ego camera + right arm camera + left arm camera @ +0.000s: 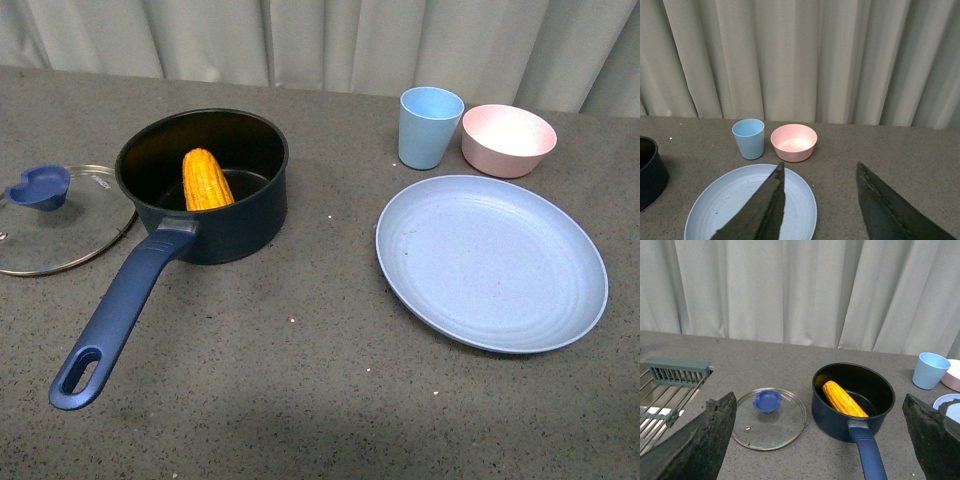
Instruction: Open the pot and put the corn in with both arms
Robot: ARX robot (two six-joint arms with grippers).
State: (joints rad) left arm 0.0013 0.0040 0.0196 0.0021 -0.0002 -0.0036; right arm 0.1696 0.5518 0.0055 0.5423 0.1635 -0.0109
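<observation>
Pot [215, 190] handle points at camera; corn [206, 180] leans inside pot, lid [60, 222] on counter [300, 400] beside it. Left pincer [815, 450] spread, right pincer [820, 210] half open, both empty.

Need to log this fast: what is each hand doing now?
Left hand: open, holding nothing.
Right hand: half open, holding nothing.

Front looks down; wrists level; pot [205, 190] shared
</observation>
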